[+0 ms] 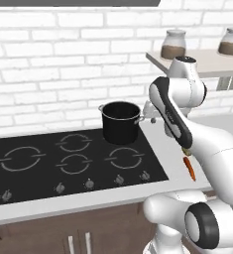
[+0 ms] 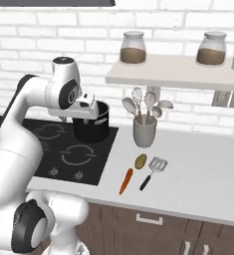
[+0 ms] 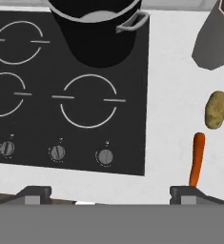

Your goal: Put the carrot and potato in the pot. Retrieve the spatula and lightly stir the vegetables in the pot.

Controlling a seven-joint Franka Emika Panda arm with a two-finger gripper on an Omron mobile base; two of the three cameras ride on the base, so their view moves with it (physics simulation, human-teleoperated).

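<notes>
The black pot [image 1: 120, 121] [image 2: 99, 130] [image 3: 96, 33] stands at the back right of the cooktop, with nothing visible inside it. On the white counter to its right lie the orange carrot [image 2: 126, 181] [image 3: 197, 158] [image 1: 189, 168], the tan potato [image 2: 140, 161] [image 3: 215, 109] and the spatula [image 2: 153, 172]. My gripper [image 3: 113, 195] [image 2: 82, 118] hovers above the cooktop close by the pot. It is open, with nothing between its fingertips [image 3: 35, 193], and is well left of the vegetables.
A grey utensil cup [image 2: 145, 132] [image 3: 213, 43] with spoons and ladles stands behind the vegetables. Above it, a wall shelf [image 2: 178, 74] carries jars. Knobs line the cooktop's [image 1: 63, 158] front edge, and the brick wall is right behind the pot.
</notes>
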